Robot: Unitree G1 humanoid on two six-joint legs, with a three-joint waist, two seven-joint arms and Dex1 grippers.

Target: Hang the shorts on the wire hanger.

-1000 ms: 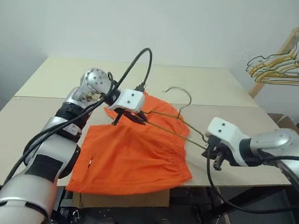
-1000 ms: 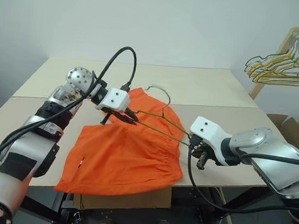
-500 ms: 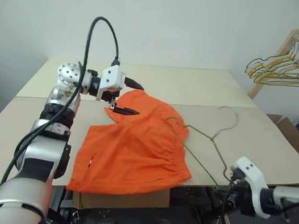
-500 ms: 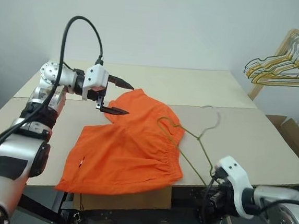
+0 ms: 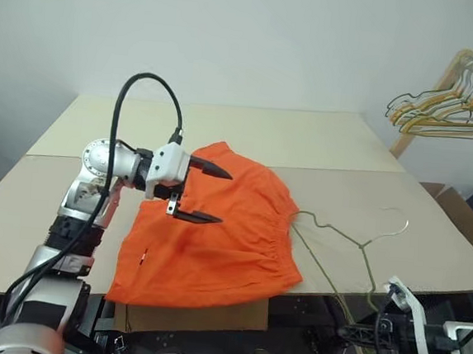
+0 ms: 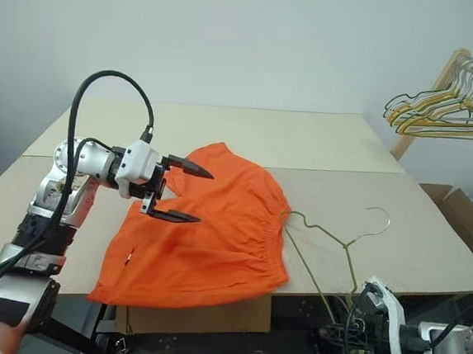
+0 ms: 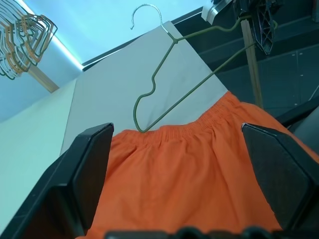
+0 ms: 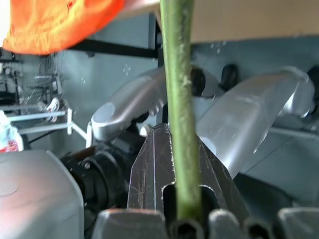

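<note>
left claw (image 5: 204, 194): fingers wide apart, pointing right, arm raised | right claw (image 8: 182, 174): clamped, arm low

Both arms are silver metal with black joint bands. The left gripper (image 5: 203, 194) has a white boxy housing, two pointy black fingers (image 5: 212, 170), and a thick black cable (image 5: 136, 94) looping overhead.

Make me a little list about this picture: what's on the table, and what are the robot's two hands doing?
shorts: orange, lying flat on the table
wire hanger: hook in the air above the table, one end just outside the waistband, other end past the table edge
left gripper: open, above the shorts, holding nothing
right gripper: shut on the wire hanger, below the table edge
spare hangers: bunched on a wooden rack
</note>
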